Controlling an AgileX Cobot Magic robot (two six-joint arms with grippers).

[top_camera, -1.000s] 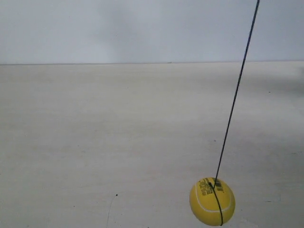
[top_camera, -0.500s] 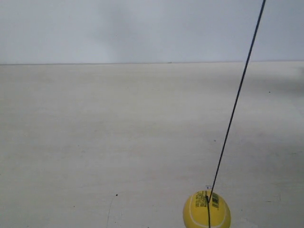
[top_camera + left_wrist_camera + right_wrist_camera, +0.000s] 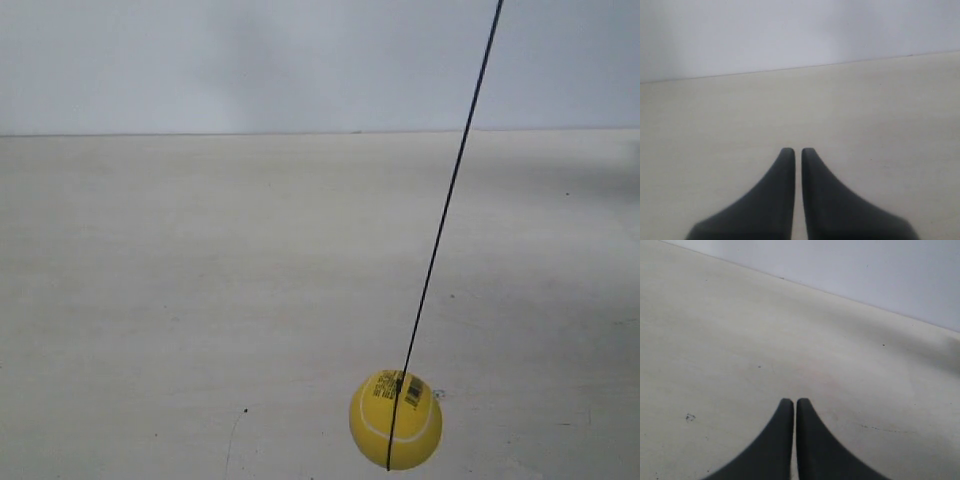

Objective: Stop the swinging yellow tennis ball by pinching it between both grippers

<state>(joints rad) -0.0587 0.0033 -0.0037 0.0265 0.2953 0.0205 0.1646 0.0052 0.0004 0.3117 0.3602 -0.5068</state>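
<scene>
The yellow tennis ball (image 3: 395,420) hangs low in the exterior view, right of centre, on a thin dark string (image 3: 446,200) that slants up to the top edge. Its white seam and barcode sticker face the camera. Neither arm shows in the exterior view. My left gripper (image 3: 797,150) is shut, its two black fingers almost touching over bare table, with no ball in that view. In the right wrist view my right gripper (image 3: 793,401) is likewise shut with nothing between its fingers. The ball appears in neither wrist view.
A pale cream table (image 3: 200,280) runs back to a plain grey-white wall (image 3: 250,60). A thin dark scratch mark (image 3: 235,425) lies on the table left of the ball. Small dark specks (image 3: 689,417) dot the surface.
The ball has swung to the left across the exterior view, dipping towards the bottom edge half a second ago and rising again since. The string's top has shifted left too.
</scene>
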